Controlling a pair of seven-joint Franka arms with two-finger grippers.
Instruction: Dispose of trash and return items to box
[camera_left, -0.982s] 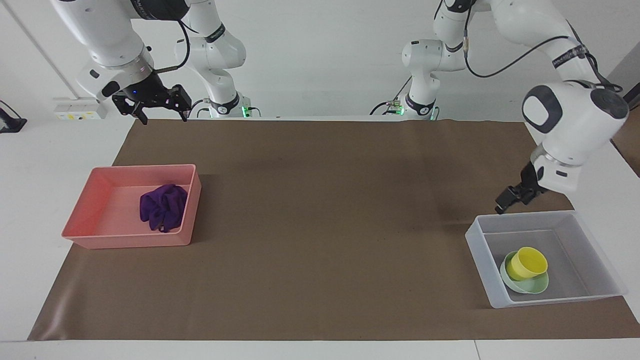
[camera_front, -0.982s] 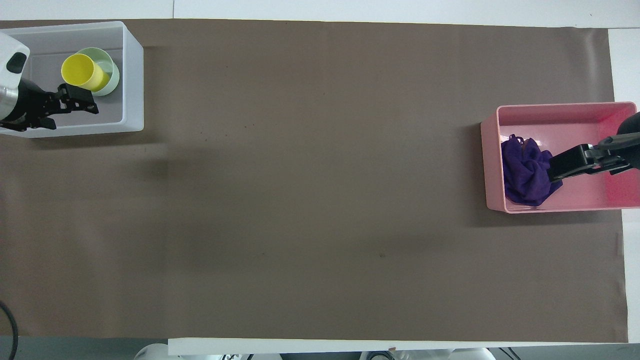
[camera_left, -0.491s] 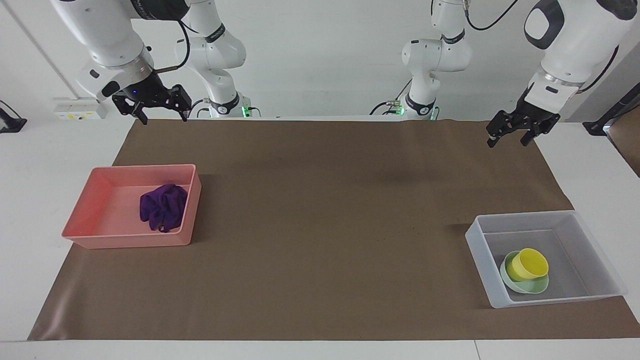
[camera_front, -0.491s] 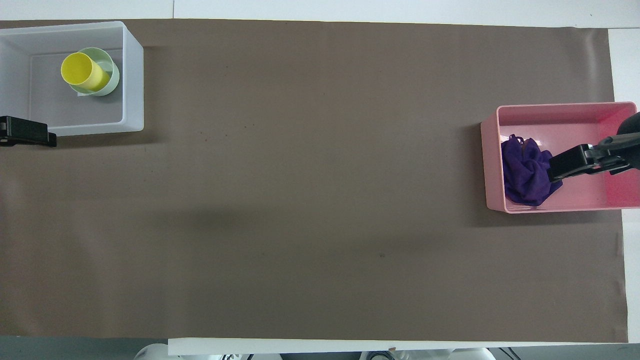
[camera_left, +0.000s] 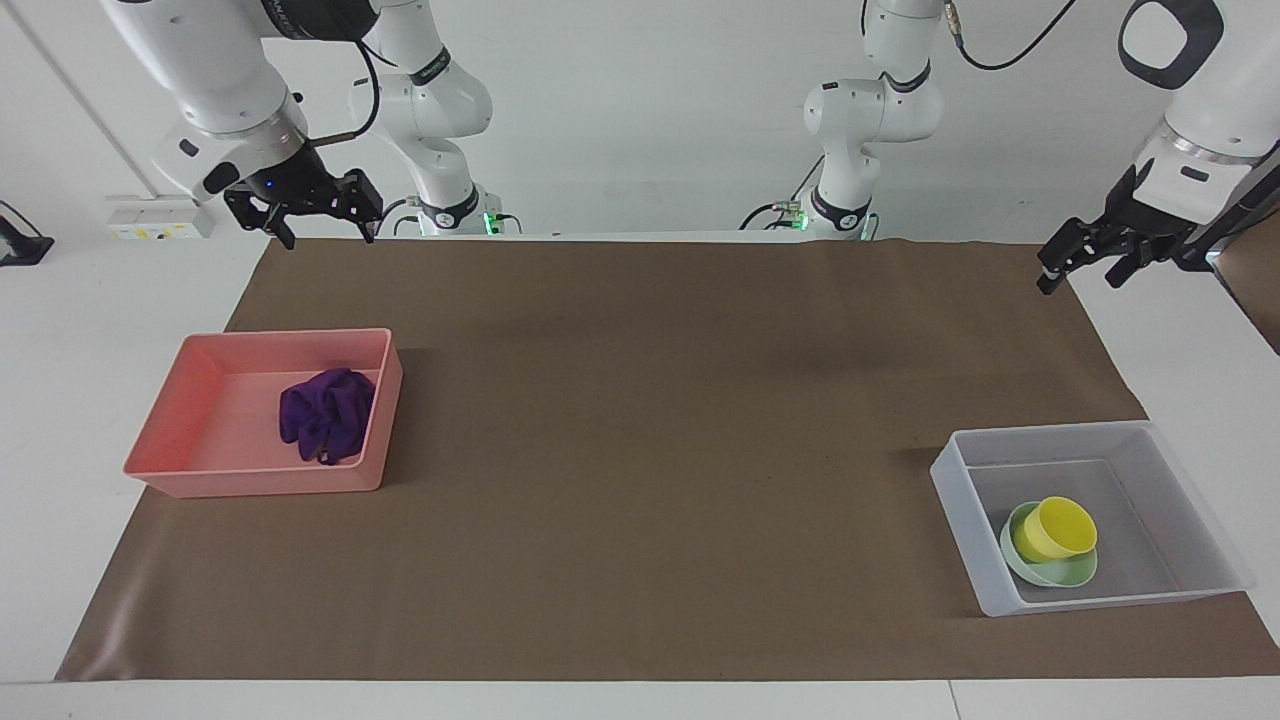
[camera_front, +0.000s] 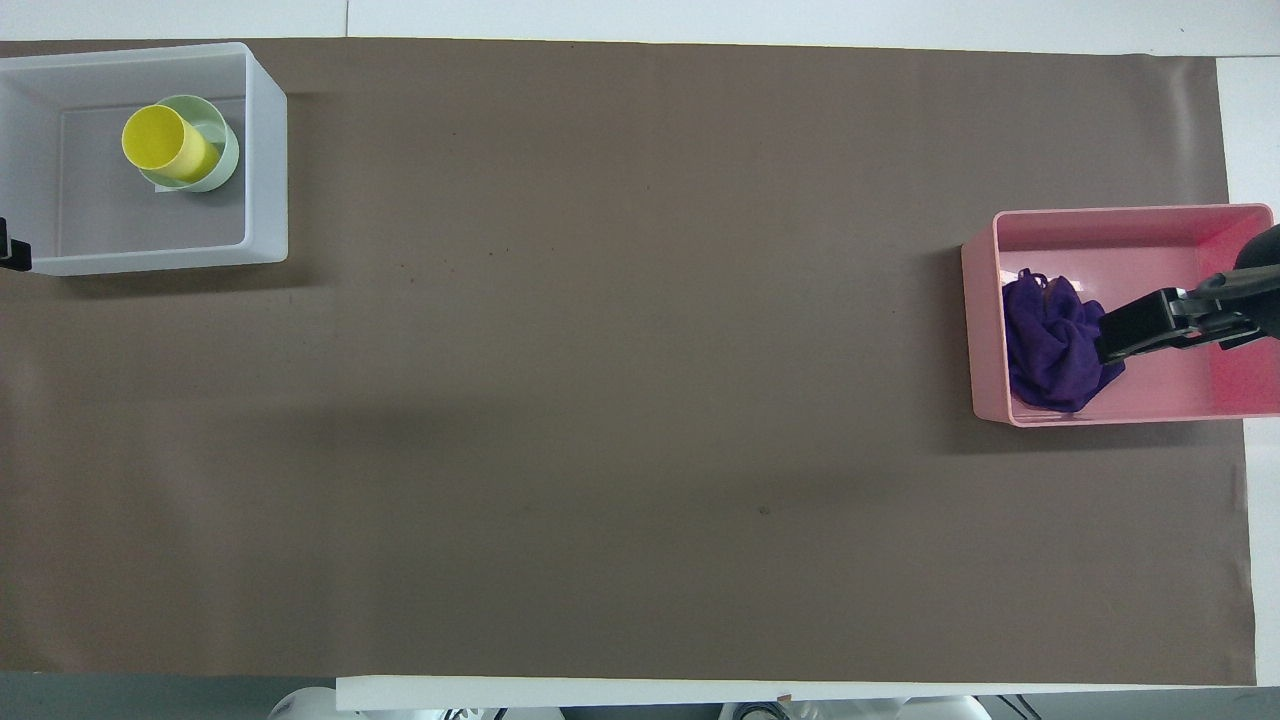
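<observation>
The purple rag (camera_left: 325, 412) lies in the pink tray (camera_left: 215, 470) at the right arm's end of the table; it also shows in the overhead view (camera_front: 1050, 345). The yellow cup (camera_left: 1055, 527) sits in the mint-green bowl (camera_left: 1070, 573) inside the translucent box (camera_left: 1185, 500) at the left arm's end. In the overhead view the cup (camera_front: 165, 143) and bowl (camera_front: 225, 155) lie in the box (camera_front: 265, 150). My right gripper (camera_left: 330, 238) hangs open and empty, high over its end of the table. My left gripper (camera_left: 1078, 283) is open and empty, raised over the mat's corner.
A brown mat (camera_left: 640, 450) covers the table between the pink tray and the box. In the overhead view the right gripper (camera_front: 1125, 335) overlaps the pink tray (camera_front: 1120, 218), and only a sliver of the left gripper (camera_front: 12, 255) shows at the edge.
My left gripper has risen from just above the box and swung away toward the robots' end, empty. The right arm, rag, cup and bowl have not moved.
</observation>
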